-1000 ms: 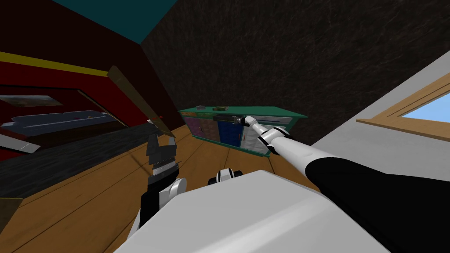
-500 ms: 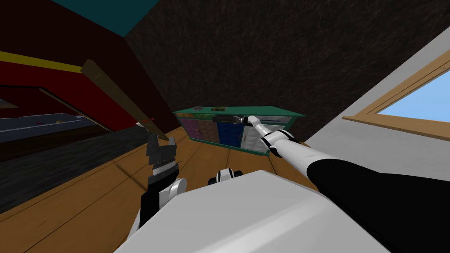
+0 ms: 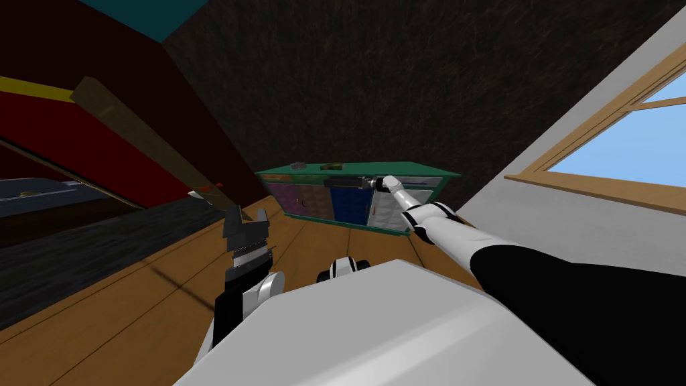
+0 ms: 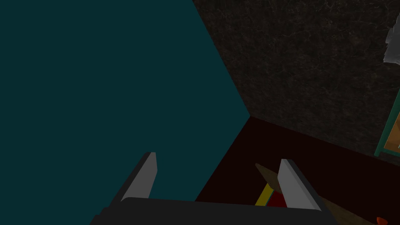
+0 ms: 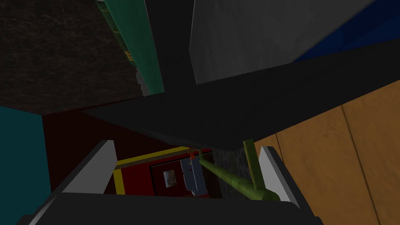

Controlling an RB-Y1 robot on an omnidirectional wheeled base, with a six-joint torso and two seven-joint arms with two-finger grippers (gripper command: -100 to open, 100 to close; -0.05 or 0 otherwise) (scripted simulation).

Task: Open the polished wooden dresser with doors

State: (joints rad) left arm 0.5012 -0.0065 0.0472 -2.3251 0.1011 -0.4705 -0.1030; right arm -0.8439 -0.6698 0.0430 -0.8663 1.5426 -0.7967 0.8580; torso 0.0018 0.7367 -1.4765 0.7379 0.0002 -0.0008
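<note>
The dresser (image 3: 375, 169) is a low green cabinet against the dark back wall, with purple, blue and grey front panels. My right arm reaches out to its upper front, and the right gripper (image 3: 367, 181) sits at a dark bar (image 3: 340, 181) that sticks out there. In the right wrist view the right gripper (image 5: 187, 144) is open under a broad dark slab (image 5: 242, 113), with the dresser's green edge (image 5: 134, 43) and a grey panel (image 5: 254, 35) beyond. My left gripper (image 3: 246, 216) is raised over the floor left of the dresser, and its fingers (image 4: 145, 172) stand open on nothing.
A long olive-brown beam (image 3: 141, 137) leans along the dark red left wall. An olive rod (image 5: 234, 181) shows close to one right finger. A wood-framed window (image 3: 603, 154) is on the right wall. Wooden floor (image 3: 134, 315) lies between me and the dresser.
The whole head view has swung: the beam, the left wall and the window have slid left, so I have turned. My right gripper stays at the dresser's front. The left arm is unchanged.
</note>
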